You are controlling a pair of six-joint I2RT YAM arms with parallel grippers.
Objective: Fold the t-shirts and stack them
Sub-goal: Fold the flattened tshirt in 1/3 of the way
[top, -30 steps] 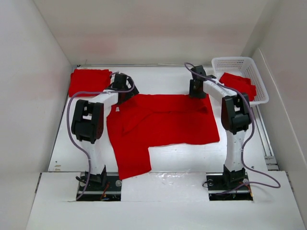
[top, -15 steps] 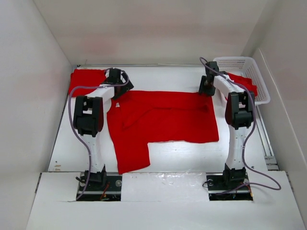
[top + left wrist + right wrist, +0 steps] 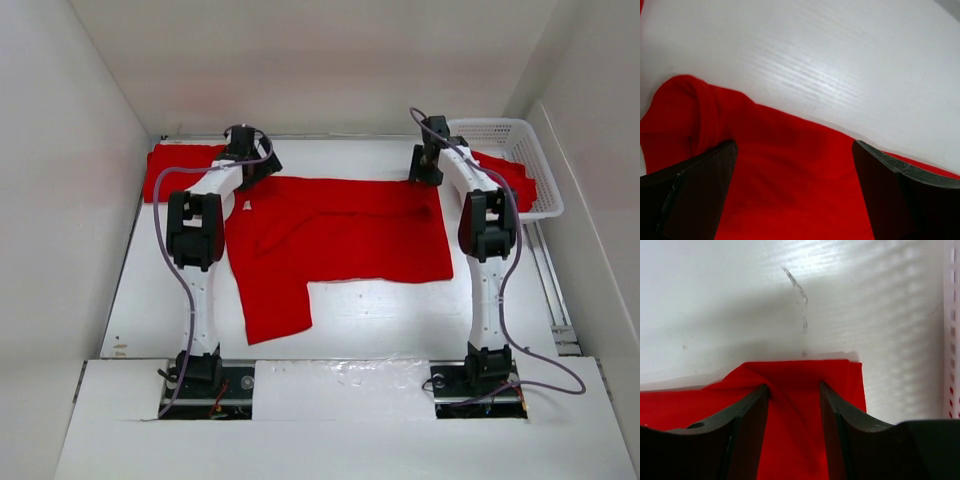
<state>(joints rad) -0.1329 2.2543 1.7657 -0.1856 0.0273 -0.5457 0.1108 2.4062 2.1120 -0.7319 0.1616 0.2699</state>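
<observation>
**A:** What lies around the arms?

**B:** A white plastic mesh basket (image 3: pixel 490 128) sits at the far right corner of the white table (image 3: pixel 380 320). It holds crumpled bright red cloth, the basket t-shirts (image 3: pixel 512 178). At the far left corner lies a folded t-shirt (image 3: pixel 178 168), the same plain red, and the left arm partly covers its near edge. White walls close in three sides. Thin purple cables (image 3: pixel 152 230) loop along both arms.

**A:** And the shirt being worked on?

**B:** A plain bright red soft cloth shirt, the spread t-shirt (image 3: pixel 340 240), lies flat in the middle of the table between the two arms. One part hangs toward the near edge on the left. Its far edge runs from gripper to gripper.

**A:** How do the arms stand?

**B:** Both reach far out, with their wrists at the shirt's far corners. The left gripper (image 3: pixel 252 163) is at the far left corner, just beside the folded t-shirt. In its wrist view the left gripper (image 3: pixel 794 146) has its fingers (image 3: pixel 695 195) spread wide, with red cloth lying between them. The right gripper (image 3: pixel 425 168) is at the far right corner, near the basket. Seen from the wrist, the right gripper (image 3: pixel 795 386) has its fingers (image 3: pixel 747 435) about half open, with a puckered ridge of the shirt's edge between them.

**A:** Any writing?

**B:** There is a small white patch (image 3: pixel 246 206) on the shirt near the left arm, too small to read.
</observation>
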